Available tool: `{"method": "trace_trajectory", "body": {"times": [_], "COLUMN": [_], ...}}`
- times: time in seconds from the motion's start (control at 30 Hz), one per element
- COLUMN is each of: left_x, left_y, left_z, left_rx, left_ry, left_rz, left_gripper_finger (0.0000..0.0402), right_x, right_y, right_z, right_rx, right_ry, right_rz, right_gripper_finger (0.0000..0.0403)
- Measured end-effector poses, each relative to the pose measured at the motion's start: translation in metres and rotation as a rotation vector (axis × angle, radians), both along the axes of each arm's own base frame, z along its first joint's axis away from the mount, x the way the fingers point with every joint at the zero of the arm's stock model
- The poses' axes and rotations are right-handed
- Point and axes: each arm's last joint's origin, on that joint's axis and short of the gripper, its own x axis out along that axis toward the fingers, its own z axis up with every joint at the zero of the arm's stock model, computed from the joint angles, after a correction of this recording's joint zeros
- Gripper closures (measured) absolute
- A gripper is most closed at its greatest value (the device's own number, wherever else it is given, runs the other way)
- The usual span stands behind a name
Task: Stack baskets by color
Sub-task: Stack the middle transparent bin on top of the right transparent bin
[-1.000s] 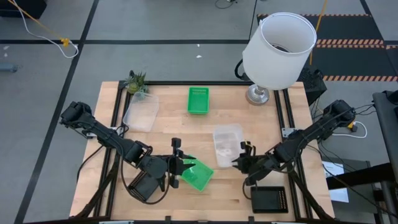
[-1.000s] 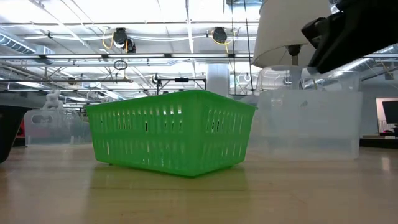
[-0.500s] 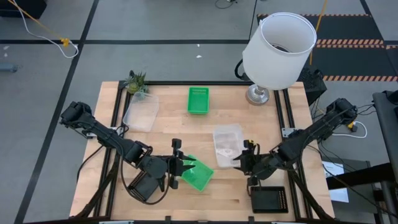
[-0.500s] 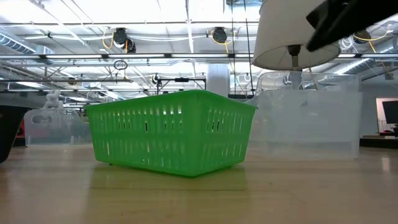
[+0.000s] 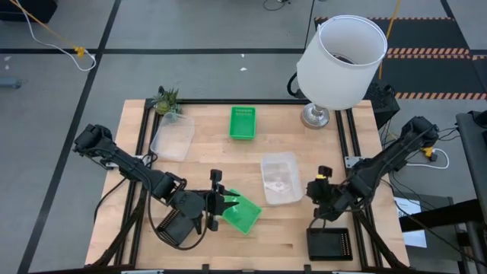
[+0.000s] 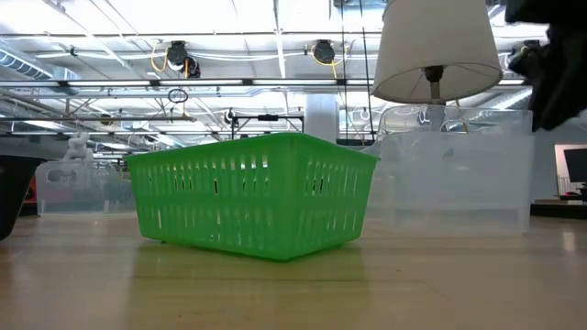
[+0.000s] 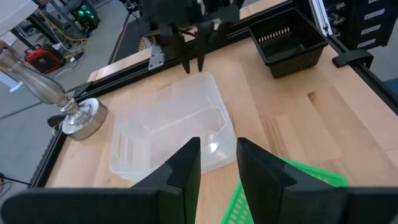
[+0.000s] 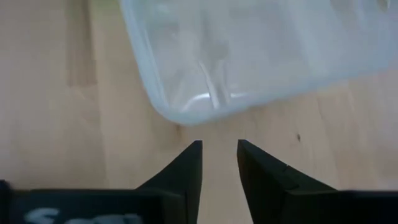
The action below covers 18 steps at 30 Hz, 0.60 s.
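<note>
— Where are the baskets sitting?

— One green basket (image 5: 242, 122) is lying near the surface's (image 5: 205, 148) far edge, a clear basket (image 5: 172, 137) toward the far left corner by the small plant (image 5: 167, 100), another clear basket (image 5: 278, 178) mid-surface, a black basket (image 5: 329, 243) at the near right corner.

— And the pincers?

— The left pincer (image 5: 222, 204) is hanging slightly parted and empty, well above the second green basket (image 5: 243, 214) near the near edge. The right pincer (image 8: 219, 163) is hanging narrowly parted and empty, just beside the middle clear basket.
</note>
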Motion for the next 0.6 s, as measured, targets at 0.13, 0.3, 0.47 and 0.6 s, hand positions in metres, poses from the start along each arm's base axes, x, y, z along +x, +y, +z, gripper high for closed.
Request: {"method": "trace_trajectory", "body": {"times": [0.13, 0.3, 0.47, 0.6], "left_x": [0.000, 0.000, 0.000, 0.000], "left_y": [0.000, 0.000, 0.001, 0.001], "left_z": [0.000, 0.000, 0.000, 0.000], "left_rx": [-0.002, -0.001, 0.000, -0.004], "left_ry": [0.000, 0.000, 0.000, -0.001], "left_rz": [0.001, 0.001, 0.002, 0.003], "left_gripper_finger": [0.0295, 0.0295, 0.0295, 0.0295], "right_x": [-0.001, 0.004, 0.012, 0.014], "right_y": [-0.005, -0.007, -0.007, -0.006], "right_z": [-0.011, -0.018, -0.016, -0.015], "right_rx": [0.006, 0.017, 0.062, 0.076], "right_ry": [0.024, 0.000, -0.035, -0.058], "right_rz": [-0.014, 0.019, 0.053, 0.061], "right_gripper_finger": [0.0326, 0.0338, 0.0342, 0.0342]}}
